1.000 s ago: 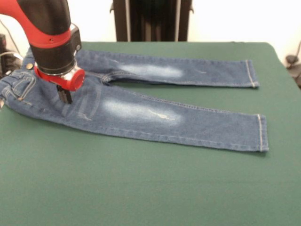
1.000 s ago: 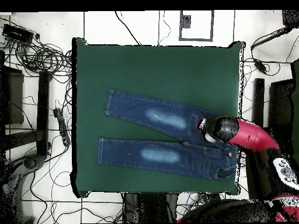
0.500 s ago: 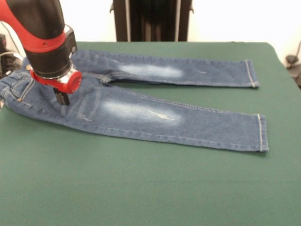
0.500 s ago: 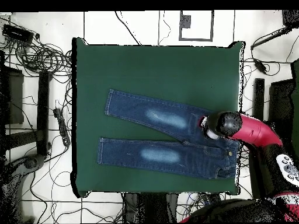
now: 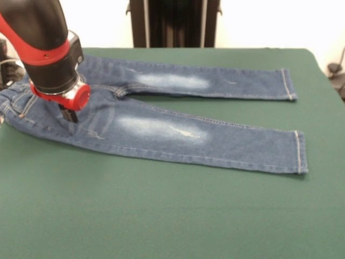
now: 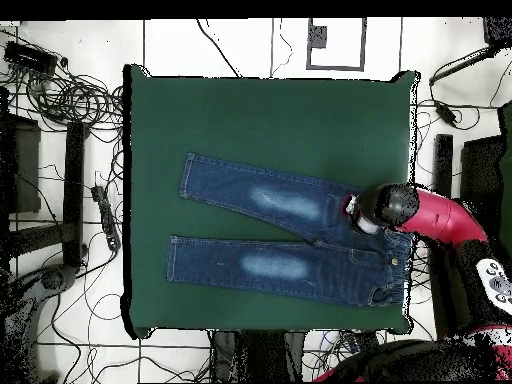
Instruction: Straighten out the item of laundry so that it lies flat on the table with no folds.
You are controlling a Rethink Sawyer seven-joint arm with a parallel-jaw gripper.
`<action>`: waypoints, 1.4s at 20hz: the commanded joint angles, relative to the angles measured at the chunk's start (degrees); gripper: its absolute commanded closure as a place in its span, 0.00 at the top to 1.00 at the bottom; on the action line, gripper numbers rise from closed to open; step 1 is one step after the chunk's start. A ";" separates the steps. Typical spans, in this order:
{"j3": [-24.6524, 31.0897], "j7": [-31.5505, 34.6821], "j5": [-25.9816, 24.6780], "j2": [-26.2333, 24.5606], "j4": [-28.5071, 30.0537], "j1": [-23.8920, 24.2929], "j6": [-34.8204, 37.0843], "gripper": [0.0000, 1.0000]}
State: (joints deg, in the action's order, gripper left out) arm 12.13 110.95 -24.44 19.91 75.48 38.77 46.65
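The item of laundry is small blue denim jeans with faded whitish thigh patches. They lie spread on the dark green table, waistband at the left edge of the front view and both legs stretched to the right in a narrow V. My gripper points down onto the upper thigh near the waistband and is shut on the denim there. In the overhead view the jeans lie with the waistband to the right, and the red and black arm covers the gripper.
The waistband reaches the table's side edge. A dark stand stands behind the far edge. Cables and dark stands lie on the floor round the table.
My gripper has moved a little toward the waistband side of the table, and the hip part of the jeans has shifted with it. The leg hems have stayed in place.
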 commanded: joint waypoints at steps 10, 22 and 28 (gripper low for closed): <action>10.75 -10.53 -4.99 -5.16 -3.54 -0.17 -8.91 0.00; 11.26 -10.01 -5.62 -5.39 -3.36 0.31 -8.83 0.00; 10.91 -9.21 -5.61 -5.14 -3.08 0.04 -8.91 0.00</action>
State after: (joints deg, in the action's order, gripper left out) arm 15.30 110.95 -26.81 19.83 74.89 40.72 47.92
